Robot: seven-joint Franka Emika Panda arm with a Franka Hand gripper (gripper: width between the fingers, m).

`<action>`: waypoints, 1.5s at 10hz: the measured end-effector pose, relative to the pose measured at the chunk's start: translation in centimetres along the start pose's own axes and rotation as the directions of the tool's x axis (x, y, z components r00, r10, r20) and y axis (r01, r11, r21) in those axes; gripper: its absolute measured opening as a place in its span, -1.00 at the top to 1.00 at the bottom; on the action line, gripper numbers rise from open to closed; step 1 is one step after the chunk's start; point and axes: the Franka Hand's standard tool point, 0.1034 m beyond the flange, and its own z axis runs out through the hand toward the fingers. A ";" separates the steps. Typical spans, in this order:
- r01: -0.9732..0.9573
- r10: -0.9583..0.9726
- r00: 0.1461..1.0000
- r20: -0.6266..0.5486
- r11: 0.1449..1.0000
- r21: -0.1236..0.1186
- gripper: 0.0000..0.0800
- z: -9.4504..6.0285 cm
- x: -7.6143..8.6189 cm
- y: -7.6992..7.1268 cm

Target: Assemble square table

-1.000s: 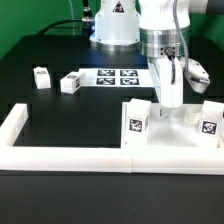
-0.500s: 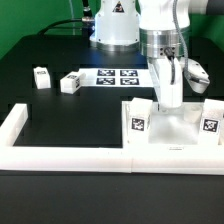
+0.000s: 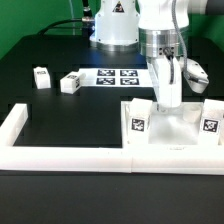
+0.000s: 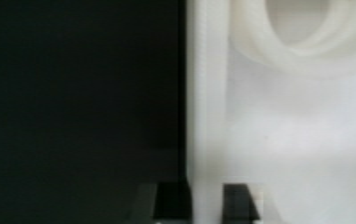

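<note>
The big flat white square slab (image 3: 172,128) of the table is seen at about 4 o'clock in the exterior view, set against the long low white wall (image 3: 70,153). Two small white tagged blocks seem to be stood up on it: the first standing leg (image 3: 138,118) at its 9 o'clock side and the second standing leg (image 3: 208,122) at its 3 o'clock side. The robot's gripper (image 3: 168,105) is pointed straight down between them, with the slab right under it at 6 o'clock. In the wrist view the two dark fingers (image 4: 166,203) are seen close together, and the slab's edge is pinched between them. The slab is touched by both. The slab's straight edge is lined up with the thin gap between the fingers, with the black table top (image 4: 77,110) on one side and a round hole (image 4: 321,25) in the slab on the other. The nearer loose leg (image 3: 70,82) and the farther loose leg (image 3: 41,77) are found well apart from the gripper, at about 9 o'clock. The nearer one is probably not to be fetched next, as the gripper is closed on the slab. Its long side cannot be made out.
</note>
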 end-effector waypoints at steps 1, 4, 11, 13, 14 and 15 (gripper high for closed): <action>0.000 0.000 1.000 0.000 1.000 0.000 0.86 0.0 0.0 0.0; 0.198 -0.198 0.980 -0.013 0.980 0.005 0.86 -0.1 3.4 0.8; 0.715 -0.715 0.698 -0.034 0.699 -0.029 0.86 -0.7 8.5 1.4; 0.930 -0.930 0.368 -0.004 0.368 -0.025 0.86 -1.9 13.3 0.0; 0.974 -0.974 0.225 -0.009 0.225 -0.024 0.86 -1.8 14.6 -0.6; 0.995 -0.995 0.095 -0.005 0.095 -0.018 0.86 -1.6 14.5 -0.7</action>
